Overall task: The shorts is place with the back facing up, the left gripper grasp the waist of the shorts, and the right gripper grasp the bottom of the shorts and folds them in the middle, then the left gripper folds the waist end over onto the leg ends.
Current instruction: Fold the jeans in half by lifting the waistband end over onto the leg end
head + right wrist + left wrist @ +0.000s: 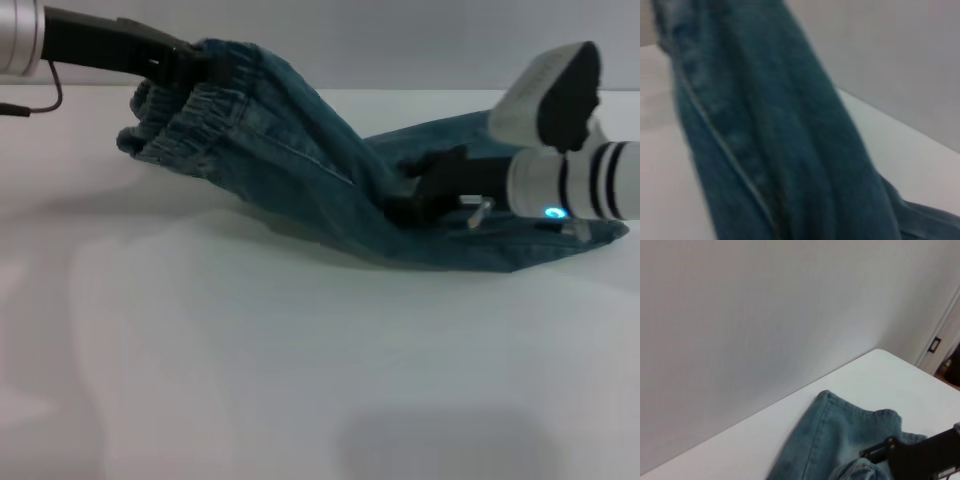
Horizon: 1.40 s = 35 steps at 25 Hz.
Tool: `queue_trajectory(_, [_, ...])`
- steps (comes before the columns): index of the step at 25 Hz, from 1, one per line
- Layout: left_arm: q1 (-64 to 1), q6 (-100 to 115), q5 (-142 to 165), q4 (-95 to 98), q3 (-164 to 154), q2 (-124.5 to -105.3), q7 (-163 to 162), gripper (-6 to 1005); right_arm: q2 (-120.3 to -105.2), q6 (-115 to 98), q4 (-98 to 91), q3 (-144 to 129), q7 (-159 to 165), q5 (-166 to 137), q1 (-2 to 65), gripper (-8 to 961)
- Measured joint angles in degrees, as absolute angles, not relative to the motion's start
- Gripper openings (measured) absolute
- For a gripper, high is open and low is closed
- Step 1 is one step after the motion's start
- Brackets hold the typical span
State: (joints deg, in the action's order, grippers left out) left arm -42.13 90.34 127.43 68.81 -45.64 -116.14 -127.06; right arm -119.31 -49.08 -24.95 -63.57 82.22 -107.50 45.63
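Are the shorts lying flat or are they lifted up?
Partly lifted. The left gripper holds the waist of the shorts above the table, while the other end lies flat by the right gripper.

Faded denim shorts (330, 190), gathered waist (175, 125); smooth matt white table (300, 380).

Head camera looks down; the right wrist camera crowds the shorts (330, 190).

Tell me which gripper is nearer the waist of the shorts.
Left. The left gripper grips the raised waist; the right gripper is low at the shorts' other end.
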Motion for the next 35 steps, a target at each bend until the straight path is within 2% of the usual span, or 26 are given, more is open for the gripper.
queue_trajectory(19, [-43.4,90.5,128.0,68.8,-46.2,-116.53,-127.2,42,-119.52,-51.2,-31.8,-89.3,84.1,-88.9,46.9,615])
queue_trajectory(35, [-43.3,90.7,128.1,68.5,-47.0,-117.26,-126.7,43,-119.64,-51.9,-37.5,-98.2,87.4,-86.0,47.9,615])
